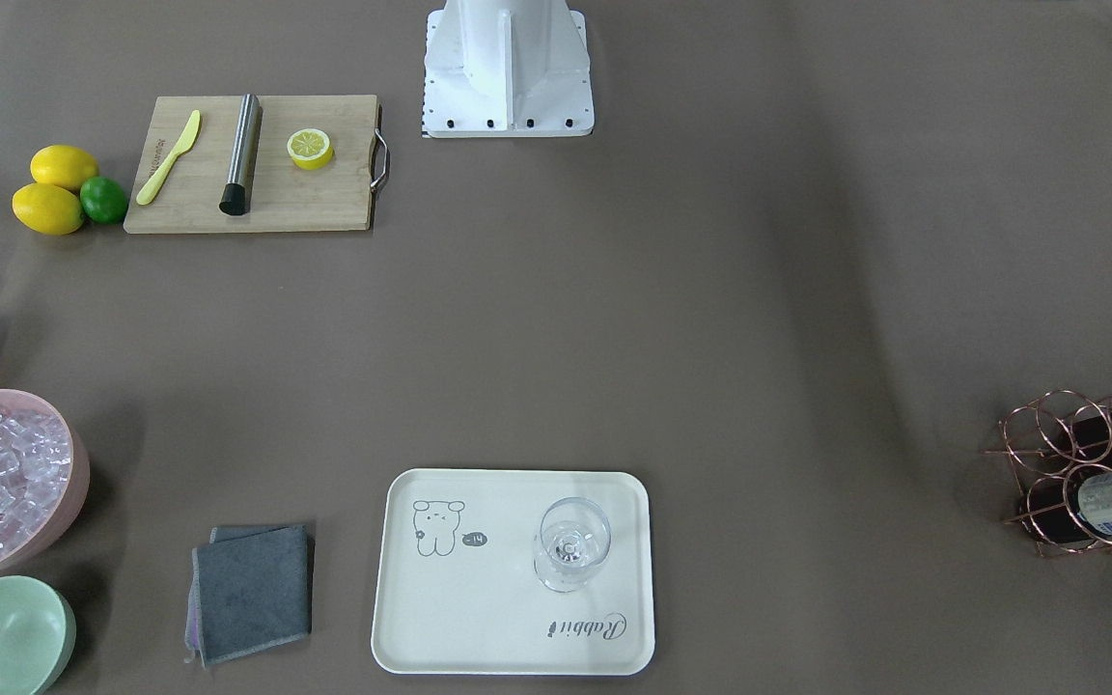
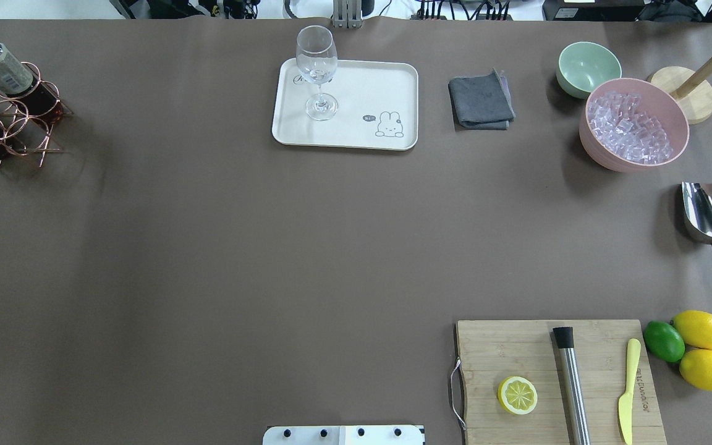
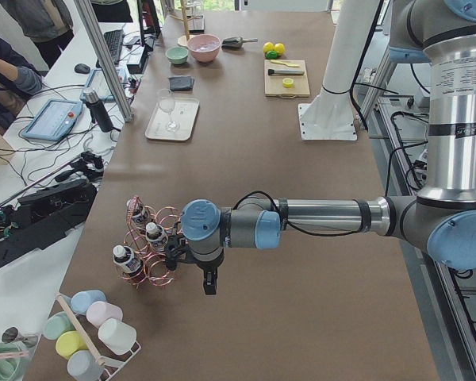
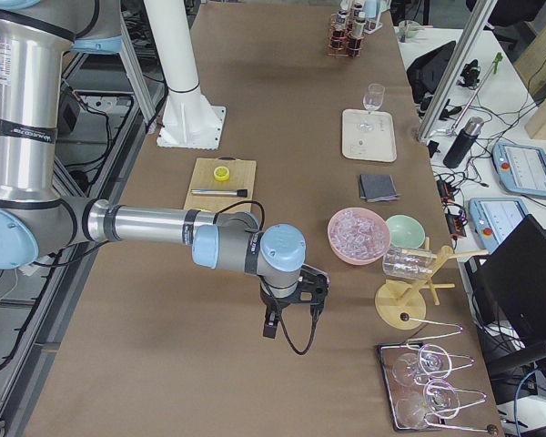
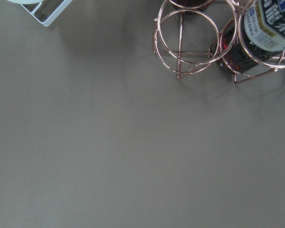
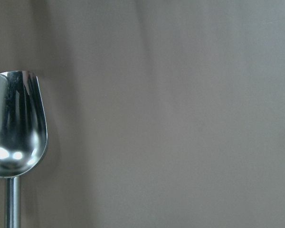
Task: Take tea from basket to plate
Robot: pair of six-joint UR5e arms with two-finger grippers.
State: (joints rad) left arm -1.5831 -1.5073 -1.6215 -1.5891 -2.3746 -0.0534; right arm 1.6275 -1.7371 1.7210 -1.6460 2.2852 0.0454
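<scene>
The copper wire basket (image 2: 10, 117) stands at the table's left end, on the right in the front view (image 1: 1058, 454) and on the left in the left view (image 3: 163, 238). It holds white-capped bottles of dark drink. The left wrist view shows a tea bottle (image 5: 268, 23) with dark writing on a white label, in a ring of the basket (image 5: 190, 33). The cream plate (image 2: 362, 80) lies far across the table (image 1: 479, 618). My left gripper (image 3: 210, 282) hangs over the table beside the basket; I cannot tell its state. My right gripper (image 4: 291, 319) hangs near the right end; I cannot tell its state.
A wine glass (image 2: 317, 68) stands on the plate. A grey cloth (image 2: 481, 99), a mint bowl (image 2: 588, 68), a pink ice bowl (image 2: 634, 127) and a steel scoop (image 2: 708, 216) lie to the right. A cutting board (image 2: 554, 377) holds a lemon half, a steel rod and a knife.
</scene>
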